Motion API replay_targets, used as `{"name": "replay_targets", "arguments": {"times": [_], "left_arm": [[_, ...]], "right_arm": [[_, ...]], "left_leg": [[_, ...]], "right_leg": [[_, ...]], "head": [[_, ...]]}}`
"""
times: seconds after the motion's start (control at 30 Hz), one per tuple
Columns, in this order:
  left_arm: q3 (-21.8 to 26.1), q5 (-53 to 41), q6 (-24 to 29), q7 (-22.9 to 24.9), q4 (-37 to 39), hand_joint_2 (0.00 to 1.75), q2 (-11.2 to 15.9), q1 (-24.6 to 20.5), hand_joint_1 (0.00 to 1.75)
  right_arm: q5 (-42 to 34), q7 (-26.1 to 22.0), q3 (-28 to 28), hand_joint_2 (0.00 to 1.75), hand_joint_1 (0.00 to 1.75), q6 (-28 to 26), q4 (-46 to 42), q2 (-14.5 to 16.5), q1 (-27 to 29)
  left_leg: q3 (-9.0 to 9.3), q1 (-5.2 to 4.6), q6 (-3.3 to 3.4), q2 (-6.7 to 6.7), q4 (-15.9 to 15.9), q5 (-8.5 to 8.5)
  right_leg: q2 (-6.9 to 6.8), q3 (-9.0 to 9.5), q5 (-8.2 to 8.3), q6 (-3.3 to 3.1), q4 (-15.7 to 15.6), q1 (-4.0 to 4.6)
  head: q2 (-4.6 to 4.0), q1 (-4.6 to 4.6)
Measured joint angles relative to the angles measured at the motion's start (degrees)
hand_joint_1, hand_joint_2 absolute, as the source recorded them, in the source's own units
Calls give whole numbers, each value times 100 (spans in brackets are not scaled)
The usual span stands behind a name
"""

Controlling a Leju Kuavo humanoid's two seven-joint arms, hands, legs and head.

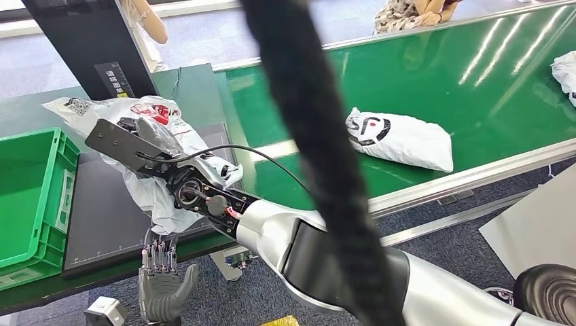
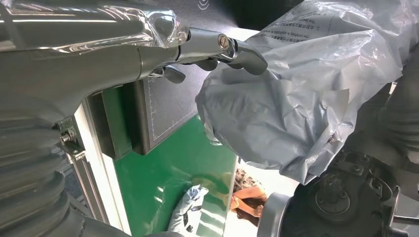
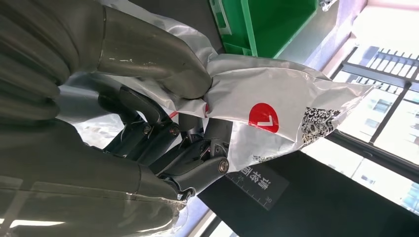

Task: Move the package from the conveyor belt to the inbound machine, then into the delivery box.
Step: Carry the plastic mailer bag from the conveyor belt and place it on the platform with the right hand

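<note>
Green belt [image 1: 475,81] | right hand [image 1: 153,146] grips bag [image 1: 159,197] over scanner plate [image 1: 102,217], beside crate [image 1: 34,197] | left hand [image 1: 159,288] below plate, fingers spread, empty

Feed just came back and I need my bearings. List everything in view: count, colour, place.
Held package: one, white with red and black print, over the black machine plate.
Machine plate: one, black, beside the belt.
Crate: one, green, far left of the plate.
Conveyor belt: one, green.
Belt packages: two, white, one mid-belt, one at the right edge.
People: parts of two, beyond the belt.
Black cable: one, hanging close to the camera.
Right hand: grips the held package.
Left hand: low, fingers apart, holding nothing.
</note>
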Motion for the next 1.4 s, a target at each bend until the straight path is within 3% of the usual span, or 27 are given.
{"name": "replay_targets", "arguments": {"times": [0.07,0.2,0.33,0.37,0.47,0.5,1.4], "left_arm": [[0,-1,-2,0,0,175,0,0,0],[0,-3,-7,0,-1,175,0,0,0],[0,-3,-7,0,-1,175,0,0,0],[0,-3,-7,0,-1,175,0,0,0],[0,-3,-7,0,-1,175,0,0,0],[0,-3,-7,0,-1,175,0,0,0],[-103,98,-70,0,228,175,0,-159,0]], "right_arm": [[-38,-41,44,175,175,-6,29,-1,-9],[-80,-69,108,175,148,-50,100,-1,-29],[-82,-59,150,175,148,-134,205,-1,-66],[-82,-54,154,175,134,-142,227,-1,-73],[-82,-48,167,175,23,-148,279,-1,-87],[-82,-44,172,175,0,-164,294,-1,-90],[-73,-91,221,175,0,-327,614,-1,-166]], "left_leg": [[0,0,0,0,0,0],[0,0,0,0,0,0],[0,0,0,0,0,0],[0,0,0,0,0,0],[0,0,0,0,0,0],[0,0,0,0,0,0],[0,0,0,0,0,0]], "right_leg": [[0,0,0,0,0,0],[0,0,0,0,0,0],[0,0,0,0,0,0],[0,0,0,0,0,0],[0,0,0,0,0,0],[0,0,0,0,0,0],[0,0,0,0,0,0]], "head": [[0,0],[0,0],[0,0],[0,0],[0,0],[0,0],[0,0]]}}
